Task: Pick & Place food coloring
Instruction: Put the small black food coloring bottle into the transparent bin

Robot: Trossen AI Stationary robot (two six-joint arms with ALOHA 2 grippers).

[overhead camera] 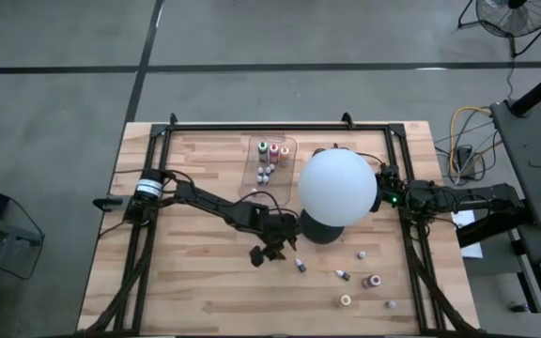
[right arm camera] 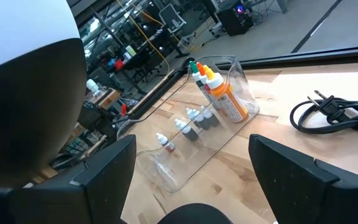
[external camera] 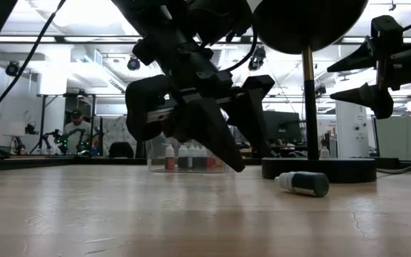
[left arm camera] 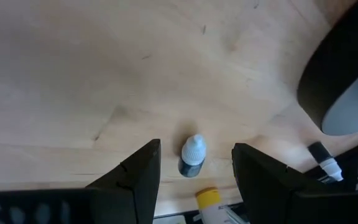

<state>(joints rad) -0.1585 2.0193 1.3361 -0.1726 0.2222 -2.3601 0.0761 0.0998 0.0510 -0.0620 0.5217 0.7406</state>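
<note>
Trouble looks likeliest at the dark white-capped bottle [left arm camera: 192, 158] lying on its side on the wooden table [overhead camera: 195, 282] between the left gripper [left arm camera: 194, 171]'s parted, empty fingers (right gripper [right arm camera: 191, 174] waits wide open behind the white globe [overhead camera: 337, 186]): an off-centre squeeze could roll it away.

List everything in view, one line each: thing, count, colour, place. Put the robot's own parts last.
Bottles in tray: count unclear, dark, red, green and orange, far middle.
Clear tray: one, transparent, far middle of the table.
Loose bottles: about six, dark or pale, near right.
Dark bottle: one, white cap, lying between the left fingers.
Globe: one, white, black base, centre.
Cable: one, black, beside the tray.
Table: one, light wood.
Left gripper: open, over the dark bottle.
Right gripper: open, behind the globe.
</note>
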